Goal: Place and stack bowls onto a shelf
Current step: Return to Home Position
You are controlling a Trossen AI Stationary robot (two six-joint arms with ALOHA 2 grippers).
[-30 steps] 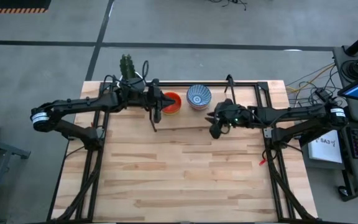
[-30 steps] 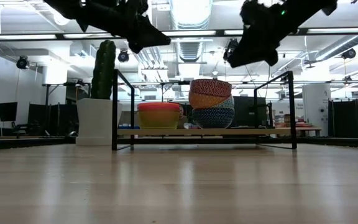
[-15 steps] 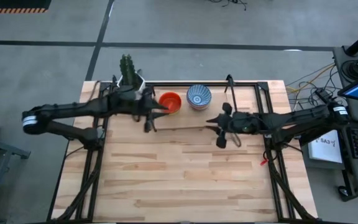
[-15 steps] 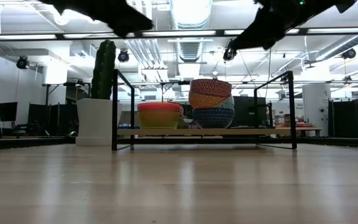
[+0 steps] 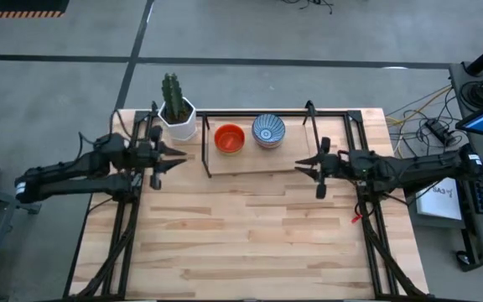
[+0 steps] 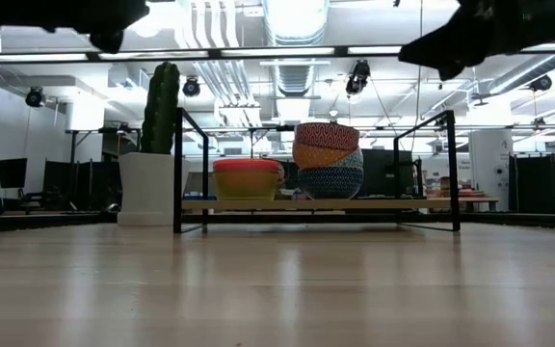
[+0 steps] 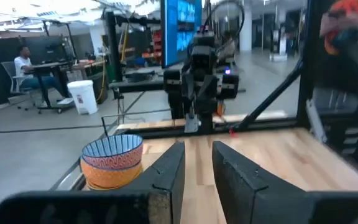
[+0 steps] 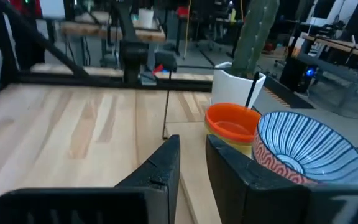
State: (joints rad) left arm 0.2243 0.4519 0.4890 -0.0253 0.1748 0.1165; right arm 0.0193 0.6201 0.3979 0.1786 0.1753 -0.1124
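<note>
Left stack is topped by a plain orange-red bowl (image 5: 229, 138) with a yellow bowl (image 6: 247, 185) under it. The striped bowl (image 5: 268, 129) is white inside with blue radial lines and reddish wavy patterning outside. It sits on an orange bowl (image 6: 321, 154) and a dark blue patterned bowl (image 6: 331, 181). The shelf (image 5: 258, 161) is pale wood on a black frame. There's a green cactus (image 5: 171, 88) in a white pot (image 5: 180, 126), and my fingers (image 8: 160, 168) are black.

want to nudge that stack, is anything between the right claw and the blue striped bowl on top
Nothing visible does. Only bare shelf board lies between the right claw and the blue striped bowl. The orange bowl sits farther along the shelf.
</note>
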